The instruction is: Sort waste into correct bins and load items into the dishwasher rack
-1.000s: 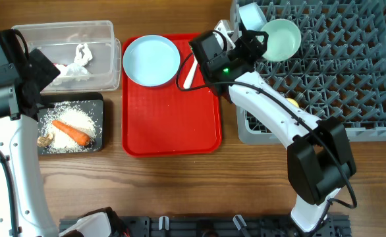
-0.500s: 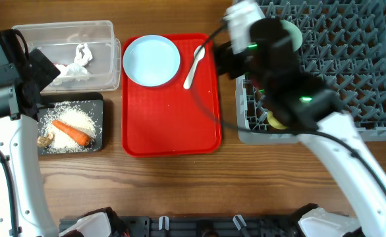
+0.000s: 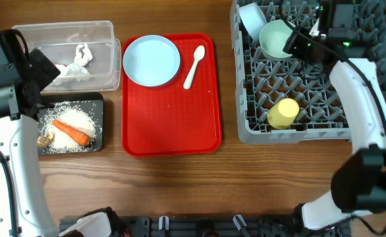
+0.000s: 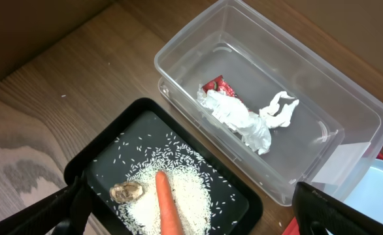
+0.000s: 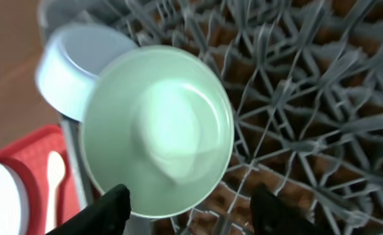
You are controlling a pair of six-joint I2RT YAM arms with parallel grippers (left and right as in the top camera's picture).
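My right gripper (image 3: 303, 45) (image 5: 195, 212) is open and empty over the grey dishwasher rack (image 3: 351, 79), just beside the pale green bowl (image 3: 276, 38) (image 5: 157, 130), which leans among the pegs. A light blue bowl (image 3: 250, 18) (image 5: 74, 65) and the yellow cup (image 3: 283, 113) also sit in the rack. The light blue plate (image 3: 151, 60) and white spoon (image 3: 193, 66) lie on the red tray. My left gripper (image 3: 40, 69) (image 4: 195, 210) is open above the black tray (image 4: 113, 151), which holds rice (image 4: 195, 192), a carrot (image 4: 167, 207) and a brown scrap (image 4: 126, 192). The clear tub (image 4: 178, 52) holds tissue (image 4: 244, 119) and a red wrapper (image 4: 217, 85).
The flat red tray (image 3: 173, 112) lies between the bins on the left and the rack on the right. Bare wooden table (image 3: 180, 184) runs along the front. A black rail (image 3: 199, 227) lies at the front edge.
My right arm swung away from the red tray's edge to the rack's far side, and its gripper is off the pale green bowl. The yellow cup is uncovered. The left arm has not moved.
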